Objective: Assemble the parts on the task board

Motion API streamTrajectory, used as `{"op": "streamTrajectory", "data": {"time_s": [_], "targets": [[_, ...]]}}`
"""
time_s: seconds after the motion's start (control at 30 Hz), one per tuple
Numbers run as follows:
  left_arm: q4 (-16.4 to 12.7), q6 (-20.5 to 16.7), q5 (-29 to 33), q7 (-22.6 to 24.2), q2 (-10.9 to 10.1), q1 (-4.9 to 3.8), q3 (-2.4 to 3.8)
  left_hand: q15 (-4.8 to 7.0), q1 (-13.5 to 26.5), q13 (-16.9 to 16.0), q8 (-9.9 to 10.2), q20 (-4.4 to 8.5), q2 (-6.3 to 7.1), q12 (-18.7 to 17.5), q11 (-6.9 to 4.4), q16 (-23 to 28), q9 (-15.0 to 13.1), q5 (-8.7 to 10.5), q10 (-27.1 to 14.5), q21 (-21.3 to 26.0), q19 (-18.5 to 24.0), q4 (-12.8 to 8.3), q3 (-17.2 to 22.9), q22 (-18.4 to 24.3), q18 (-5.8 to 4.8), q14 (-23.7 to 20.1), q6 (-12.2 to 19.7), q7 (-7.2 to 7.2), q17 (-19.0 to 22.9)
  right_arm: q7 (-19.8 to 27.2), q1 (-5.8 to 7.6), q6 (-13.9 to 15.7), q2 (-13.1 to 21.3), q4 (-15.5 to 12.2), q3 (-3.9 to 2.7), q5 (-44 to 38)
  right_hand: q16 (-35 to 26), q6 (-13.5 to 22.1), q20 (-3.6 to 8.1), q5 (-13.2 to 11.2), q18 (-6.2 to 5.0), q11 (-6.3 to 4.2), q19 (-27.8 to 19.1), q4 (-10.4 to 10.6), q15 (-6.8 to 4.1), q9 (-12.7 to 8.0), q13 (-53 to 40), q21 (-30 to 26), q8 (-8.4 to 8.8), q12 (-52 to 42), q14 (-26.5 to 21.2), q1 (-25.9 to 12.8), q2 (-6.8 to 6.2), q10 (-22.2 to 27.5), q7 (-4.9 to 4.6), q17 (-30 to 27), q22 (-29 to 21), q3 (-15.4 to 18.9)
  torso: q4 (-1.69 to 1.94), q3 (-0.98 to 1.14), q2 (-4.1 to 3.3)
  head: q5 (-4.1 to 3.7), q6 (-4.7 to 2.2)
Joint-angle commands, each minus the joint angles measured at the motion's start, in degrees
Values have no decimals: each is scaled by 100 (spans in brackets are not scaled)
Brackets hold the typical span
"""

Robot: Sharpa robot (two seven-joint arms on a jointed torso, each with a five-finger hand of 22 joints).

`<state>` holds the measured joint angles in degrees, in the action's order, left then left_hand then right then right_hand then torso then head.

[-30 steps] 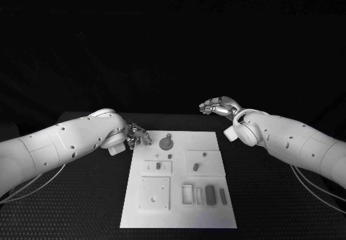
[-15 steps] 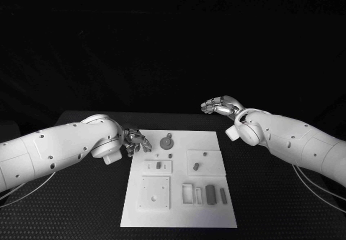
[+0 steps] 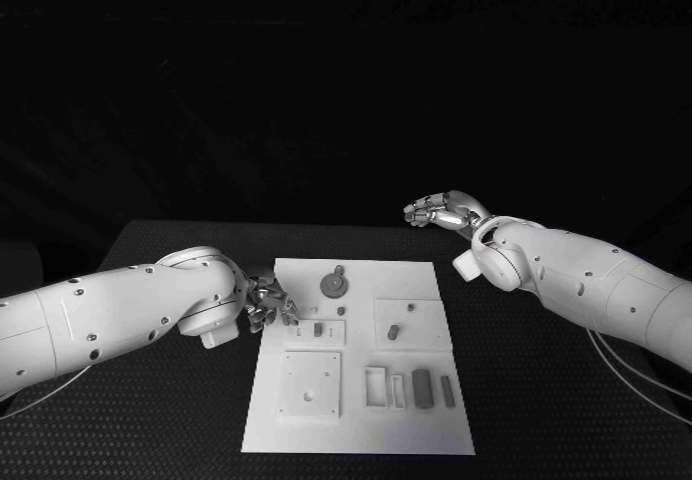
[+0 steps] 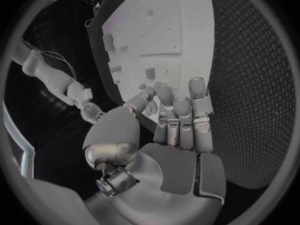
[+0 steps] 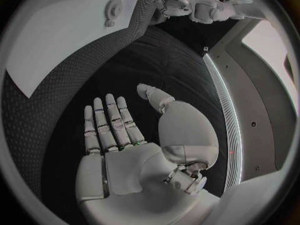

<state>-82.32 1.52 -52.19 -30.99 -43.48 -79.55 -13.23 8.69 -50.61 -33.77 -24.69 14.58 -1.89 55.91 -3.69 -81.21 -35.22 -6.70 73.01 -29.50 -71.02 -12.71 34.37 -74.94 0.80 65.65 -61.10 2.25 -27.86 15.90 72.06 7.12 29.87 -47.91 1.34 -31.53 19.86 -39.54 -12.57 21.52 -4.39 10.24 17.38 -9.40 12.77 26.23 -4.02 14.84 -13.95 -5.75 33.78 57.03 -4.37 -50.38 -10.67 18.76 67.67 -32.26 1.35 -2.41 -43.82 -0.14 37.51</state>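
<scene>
The white task board point(image 3: 361, 420) lies in the middle of the black table, with grey parts on it. A round toothed part point(image 3: 333, 286) sits near its far edge, and small blocks point(image 3: 317, 329) point(image 3: 391, 331) stand in raised plates mid-board. Longer pieces point(image 3: 420, 388) lie near the front right. My left hand point(image 3: 271, 300) hovers at the board's left edge beside the left plate; its fingers point(image 4: 181, 110) are curled nearly closed. My right hand point(image 3: 440, 212) is raised beyond the board's far right corner, its palm point(image 5: 119, 135) flat and empty.
Black textured table point(image 3: 548, 400) surrounds the board on all sides. A square white plate point(image 3: 310, 385) and slotted holders point(image 3: 384, 388) occupy the board's near half. In the right wrist view the board point(image 5: 62, 40) and the round part point(image 5: 112, 7) lie far from that hand.
My left arm has drawn back toward me along the board's left edge, bringing the hand level with the left plate. The right hand has barely moved.
</scene>
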Motion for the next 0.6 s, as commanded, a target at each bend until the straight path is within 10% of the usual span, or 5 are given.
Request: {"op": "streamTrajectory", "data": {"time_s": [0.03, 0.6], "targets": [[-47, -8, -149, -114, 4, 8, -39, 74, -202, 1, -22, 21, -164, -19, -54, -34, -8, -19, 104, -21, -24, -91, 132, -109, -8, 109, -37, -9, 6, 58, -1, -59, -5, -1, -2, -30, -27, 39, -19, 0, 69, 7, -40, 2, 27, -9, 6, -37, -27, 28, -12, -31, 21, -43, -38, -5, 9, 24, -12, 2, -2, 21, 5], [31, -35, -309, -107, 98, 84, -49, 79, -196, -1, -20, 23, -169, -21, -56, -35, 0, -19, 111, -24, -30, -92, 132, -107, -6, 117, -38, -11, 13, 62, -1, -61, 7, -10, -2, -30, -28, 41, -19, 1, 67, 11, -38, 7, 31, -15, 6, -42, -31, 31, -11, -33, 22, -46, -42, -6, 19, 24, -16, 6, -4, 10, 31]]}}
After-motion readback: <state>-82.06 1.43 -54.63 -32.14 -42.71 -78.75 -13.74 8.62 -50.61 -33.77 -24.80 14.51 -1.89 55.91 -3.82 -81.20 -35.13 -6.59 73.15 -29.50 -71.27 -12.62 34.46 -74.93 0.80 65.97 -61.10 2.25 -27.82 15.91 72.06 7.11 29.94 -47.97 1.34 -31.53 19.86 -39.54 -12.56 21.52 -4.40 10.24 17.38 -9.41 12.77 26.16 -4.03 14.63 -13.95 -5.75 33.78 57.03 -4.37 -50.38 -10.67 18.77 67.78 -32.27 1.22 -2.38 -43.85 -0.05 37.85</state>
